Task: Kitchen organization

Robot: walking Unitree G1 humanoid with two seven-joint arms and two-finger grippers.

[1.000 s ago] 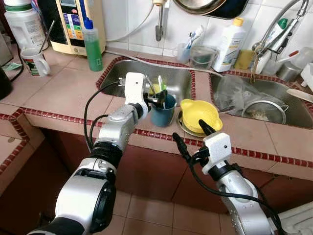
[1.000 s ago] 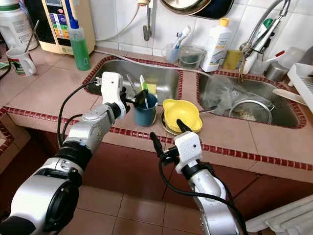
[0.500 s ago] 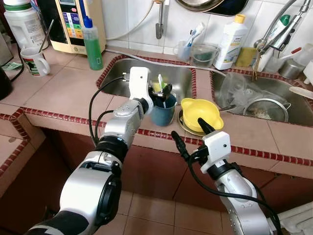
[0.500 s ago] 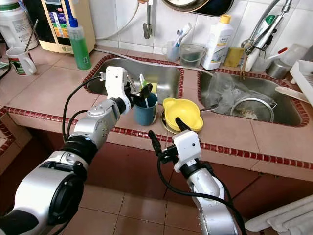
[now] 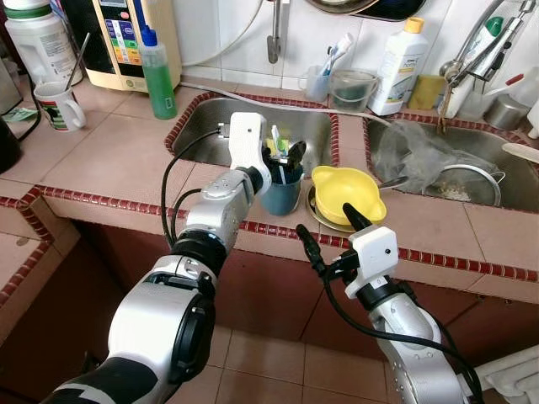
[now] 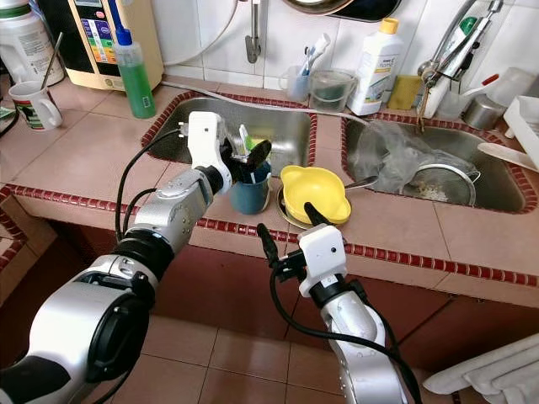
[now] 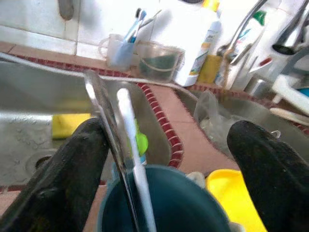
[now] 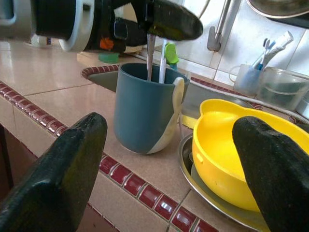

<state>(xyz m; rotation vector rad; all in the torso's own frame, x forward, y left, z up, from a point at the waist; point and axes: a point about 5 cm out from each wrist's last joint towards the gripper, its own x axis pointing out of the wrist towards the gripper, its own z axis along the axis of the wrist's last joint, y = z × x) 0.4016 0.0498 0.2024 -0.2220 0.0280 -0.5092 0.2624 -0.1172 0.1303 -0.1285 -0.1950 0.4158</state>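
A dark blue cup (image 5: 280, 189) stands on the tiled counter strip in front of the left sink, holding a metal utensil (image 7: 104, 111) and a white utensil with a green part (image 7: 130, 125). My left gripper (image 5: 283, 156) hovers open just over the cup's rim, its fingers either side of the utensil handles. The metal handle lies against one finger (image 7: 82, 164). A yellow bowl (image 5: 345, 192) sits on a metal plate right of the cup. My right gripper (image 5: 330, 231) hangs open in front of the counter edge, pointing at cup (image 8: 145, 111) and bowl (image 8: 227, 145), holding nothing.
Two steel sinks lie behind: the left sink (image 5: 202, 126) has a yellow sponge, the right holds a strainer (image 5: 463, 181) and a plastic bag. A green soap bottle (image 5: 157, 74), a white mug (image 5: 59, 105) and a white bottle (image 5: 394, 63) stand on the counter.
My left gripper has shifted a little right and up, from the cup's near rim to over its mouth. The right arm has stayed where it was.
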